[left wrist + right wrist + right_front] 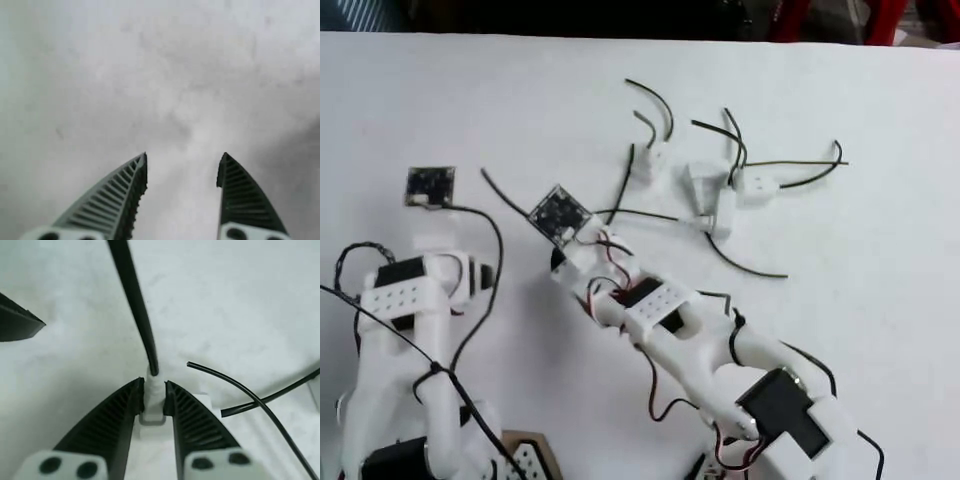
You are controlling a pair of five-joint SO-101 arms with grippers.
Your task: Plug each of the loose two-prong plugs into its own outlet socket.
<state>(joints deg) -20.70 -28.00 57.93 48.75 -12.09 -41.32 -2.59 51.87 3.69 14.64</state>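
Plug (154, 396) on table, pinched in R gripper (154, 382), jaws clamped on body. Cord (134, 305) runs straight ahead, inline w/ fingers. White blocks (705, 180), prob. sockets, lie beyond it. L gripper (182, 160) spread, nothing held, over bare table (150, 75). R arm nearer.

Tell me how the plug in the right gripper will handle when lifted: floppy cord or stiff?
The cord leaves the plug in a straight line, so it probably holds its shape, springy rather than limp. The plug looks small and plastic, likely light. The right gripper pinches only its narrow end, so the cord's drag may twist it.
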